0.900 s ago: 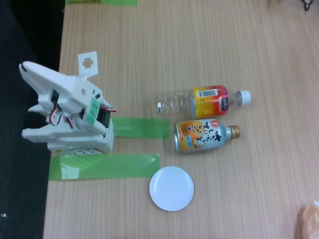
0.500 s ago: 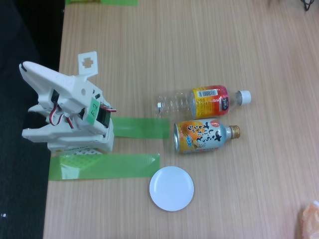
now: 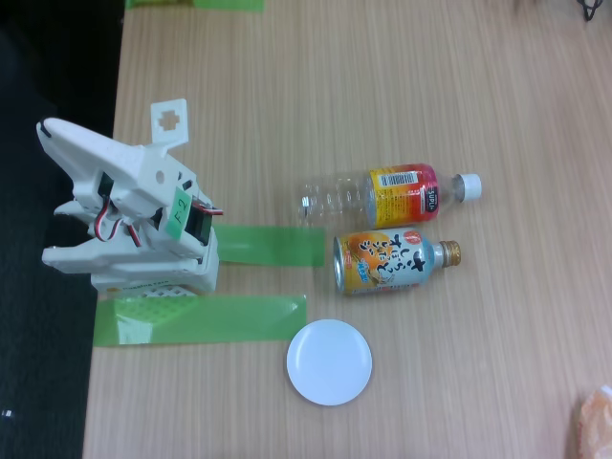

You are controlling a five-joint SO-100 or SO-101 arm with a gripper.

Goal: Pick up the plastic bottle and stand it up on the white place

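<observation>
Plastic bottle, one only, lies on its side on your wooden table, a little right of centre in the fixed view. Its clear ribbed base points left toward your arm and its white screw cap points right. A label band running from yellow to red and pink wraps the half nearer the cap.

Just below it in the picture lies one metal bottle-can, also on its side and roughly parallel, with an orange and light-blue label and a gold cap pointing right. The two sit close together; you cannot tell whether they touch.

One small round white plate rests flat on the table below the can, near it but apart, and bare on top.

Two strips of green tape lie on the wood in front of the arm. The shorter strip runs from the arm's base toward the can and stops just short of it. The longer strip lies below that, its right end near the plate's upper left edge. A further bit of green tape shows at the top edge.

Your one white arm sits folded at the table's left edge, with a small green tag on it. Its claw is well apart from the bottle; you cannot tell whether its fingers are apart or together.

A pale orange object peeks in at the lower right corner, too cropped to identify.
</observation>
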